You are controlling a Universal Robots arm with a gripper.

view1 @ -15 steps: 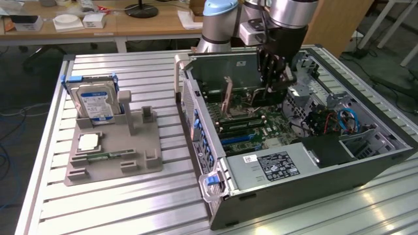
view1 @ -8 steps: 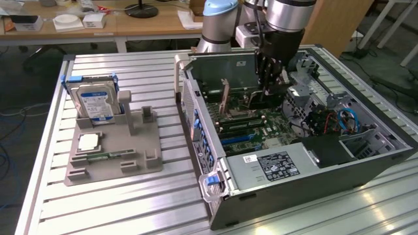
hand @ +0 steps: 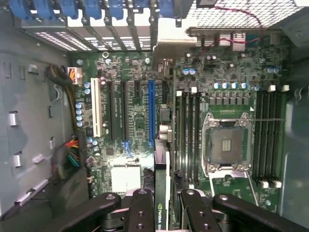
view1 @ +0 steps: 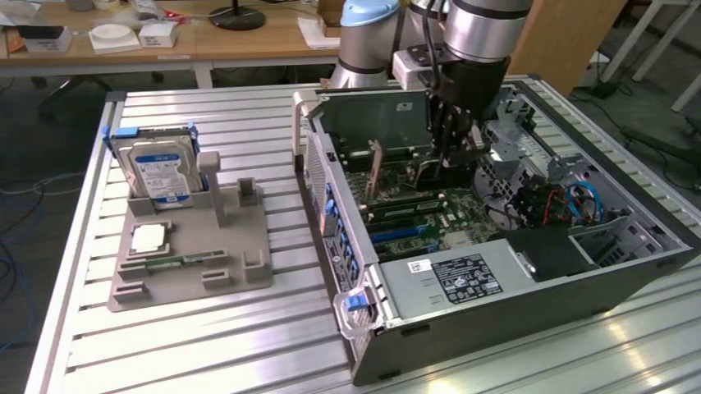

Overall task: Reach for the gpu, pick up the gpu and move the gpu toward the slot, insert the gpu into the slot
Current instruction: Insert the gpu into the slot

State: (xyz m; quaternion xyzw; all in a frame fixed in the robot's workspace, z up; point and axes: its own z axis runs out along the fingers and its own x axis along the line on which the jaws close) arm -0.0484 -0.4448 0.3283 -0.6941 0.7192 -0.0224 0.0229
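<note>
At the exterior view's left, one grey holder [view1: 235,263] lay on the ribbed metal surface [view1: 219,345]. It carried one silver hard drive [view1: 162,171] standing upright, one square processor chip [view1: 148,239] lying flat, and one small green memory stick [view1: 180,261] just beside the chip. From the middle to the exterior view's right, one open computer case [view1: 613,271] lay on its side with its motherboard [hand: 140,121] facing up. On that board the wrist view showed one white slot [hand: 95,107], one long blue slot [hand: 151,111] and one empty processor socket [hand: 227,142], with black slots between the white and the blue. One arm [view1: 482,33] reached down into the case from above, and its gripper [view1: 449,174] hung low over the board. The two fingers [hand: 142,208] were drawn in narrow, clamping the one gpu [hand: 159,212], a finger on each face of the card. The gpu appeared edge-on in the wrist view, running from the gripper toward the case's rear wall. It sat between the blue slot and the processor socket, just beside the blue slot. Whether its lower edge touched the board could not be told.
</note>
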